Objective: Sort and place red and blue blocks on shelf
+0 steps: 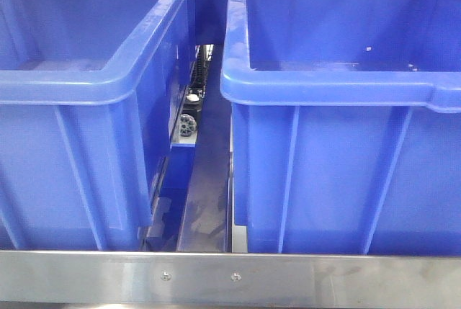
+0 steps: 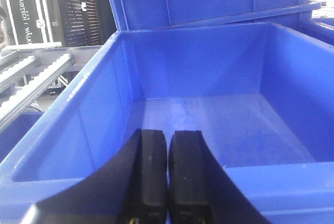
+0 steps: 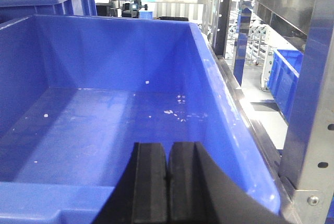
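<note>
The red and blue blocks are out of view in every frame. The shelf shows as a flat steel front rail with two small screws, and as a steel upright at the right of the right wrist view. My left gripper is shut with nothing between its black fingers, poised over the near rim of an empty blue bin. My right gripper is shut as well and holds nothing, above the near rim of another empty blue bin.
Two large blue bins, left and right, stand side by side on the shelf with a narrow gap between them. Roller tracks lie left of the left bin. More blue bins sit beyond the upright.
</note>
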You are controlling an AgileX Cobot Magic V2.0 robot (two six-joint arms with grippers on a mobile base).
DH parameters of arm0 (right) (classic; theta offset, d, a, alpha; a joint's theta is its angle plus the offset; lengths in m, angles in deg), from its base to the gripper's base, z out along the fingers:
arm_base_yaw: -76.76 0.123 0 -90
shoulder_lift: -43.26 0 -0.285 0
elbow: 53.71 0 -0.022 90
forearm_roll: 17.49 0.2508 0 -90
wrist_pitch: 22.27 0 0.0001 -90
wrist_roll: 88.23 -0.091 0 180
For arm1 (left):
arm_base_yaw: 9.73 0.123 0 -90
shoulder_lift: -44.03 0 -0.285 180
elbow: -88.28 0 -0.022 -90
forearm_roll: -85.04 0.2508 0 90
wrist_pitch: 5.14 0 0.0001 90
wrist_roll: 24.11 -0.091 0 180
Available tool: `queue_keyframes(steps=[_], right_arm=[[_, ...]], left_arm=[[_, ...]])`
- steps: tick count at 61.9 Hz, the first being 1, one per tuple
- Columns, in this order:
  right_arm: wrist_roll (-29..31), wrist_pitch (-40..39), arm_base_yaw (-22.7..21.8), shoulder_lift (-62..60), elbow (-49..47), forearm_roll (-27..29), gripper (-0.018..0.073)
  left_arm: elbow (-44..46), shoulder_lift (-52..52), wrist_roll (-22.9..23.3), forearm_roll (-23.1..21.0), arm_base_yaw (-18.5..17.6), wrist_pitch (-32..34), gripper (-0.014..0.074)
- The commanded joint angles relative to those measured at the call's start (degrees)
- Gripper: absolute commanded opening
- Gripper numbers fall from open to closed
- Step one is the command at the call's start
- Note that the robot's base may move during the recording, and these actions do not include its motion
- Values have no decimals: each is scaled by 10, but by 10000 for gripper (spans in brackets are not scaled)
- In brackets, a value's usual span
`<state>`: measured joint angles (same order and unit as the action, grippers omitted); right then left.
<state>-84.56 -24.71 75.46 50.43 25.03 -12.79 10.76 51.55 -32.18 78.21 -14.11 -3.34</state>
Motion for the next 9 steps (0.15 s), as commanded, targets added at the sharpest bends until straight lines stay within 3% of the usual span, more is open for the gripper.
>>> queue_keyframes(steps=[1, 9], right_arm=[[3, -52, -4, -11, -11, -1, 57], [3, -52, -4, -11, -11, -1, 57]], left_arm=[[-15, -9, 6, -4, -3, 50, 134], [-15, -9, 6, -4, -3, 50, 134]])
